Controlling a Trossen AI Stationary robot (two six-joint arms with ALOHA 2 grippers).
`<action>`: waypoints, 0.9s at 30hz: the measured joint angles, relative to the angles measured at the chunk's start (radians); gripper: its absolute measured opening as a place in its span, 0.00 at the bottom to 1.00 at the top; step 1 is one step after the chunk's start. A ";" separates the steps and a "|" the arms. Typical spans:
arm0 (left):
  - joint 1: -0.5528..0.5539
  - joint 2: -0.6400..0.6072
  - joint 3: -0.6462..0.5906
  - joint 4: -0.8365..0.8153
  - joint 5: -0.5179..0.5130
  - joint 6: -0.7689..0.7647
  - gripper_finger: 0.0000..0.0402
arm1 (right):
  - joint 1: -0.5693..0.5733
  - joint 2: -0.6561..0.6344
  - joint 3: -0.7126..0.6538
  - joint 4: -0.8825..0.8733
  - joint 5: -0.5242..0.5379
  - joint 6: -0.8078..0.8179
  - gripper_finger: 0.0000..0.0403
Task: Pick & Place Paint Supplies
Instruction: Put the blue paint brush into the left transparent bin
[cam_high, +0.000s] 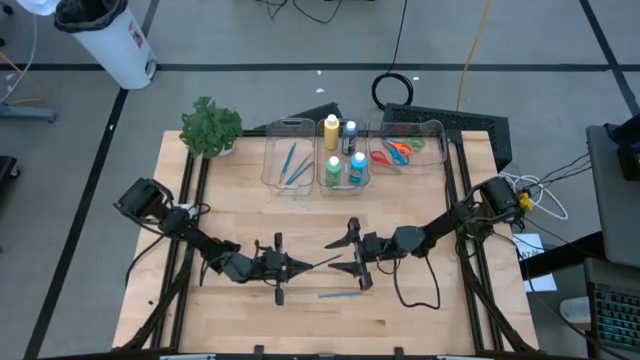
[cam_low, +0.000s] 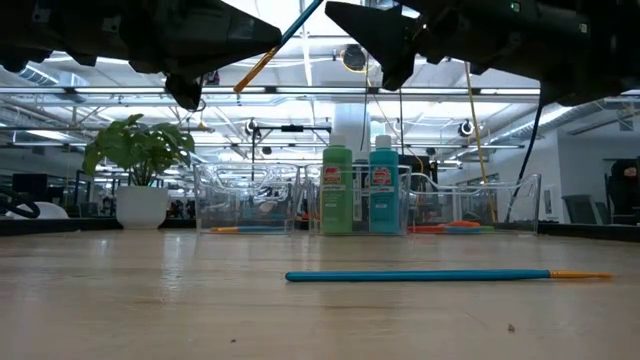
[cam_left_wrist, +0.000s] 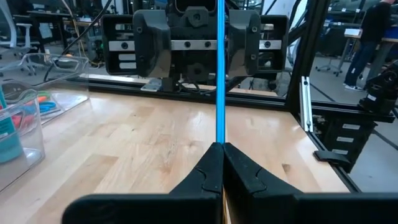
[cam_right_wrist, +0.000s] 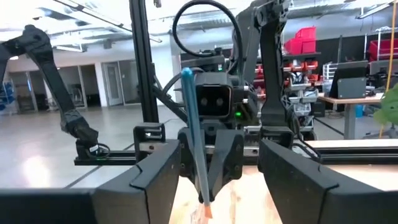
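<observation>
Loose on your table lies one paintbrush (cam_low: 440, 275), another is pinched in the closed left gripper (cam_high: 292, 265), the right gripper (cam_high: 345, 252) gapes empty, and bins (cam_high: 290, 160) hold the rest.

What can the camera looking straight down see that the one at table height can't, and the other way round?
Only the high view shows the three clear bins from above, with the scissors in the right-hand one, and the yellow bottle. Only the low view shows the room behind the table and that the left gripper's held paintbrush hangs well above the wood. Both show the loose paintbrush lying flat, the plant, the green bottle and the blue bottle, and the left gripper facing the right gripper.
</observation>
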 joint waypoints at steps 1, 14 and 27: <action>0.000 0.000 0.000 -0.001 0.000 -0.001 0.00 | -0.001 0.000 0.000 0.002 0.002 0.000 0.52; 0.003 0.000 0.000 -0.037 -0.001 -0.030 0.00 | -0.010 0.000 0.000 0.035 0.000 0.003 0.35; 0.003 0.000 0.000 -0.053 -0.002 -0.061 0.01 | 0.001 -0.020 -0.004 -0.009 -0.029 -0.040 0.01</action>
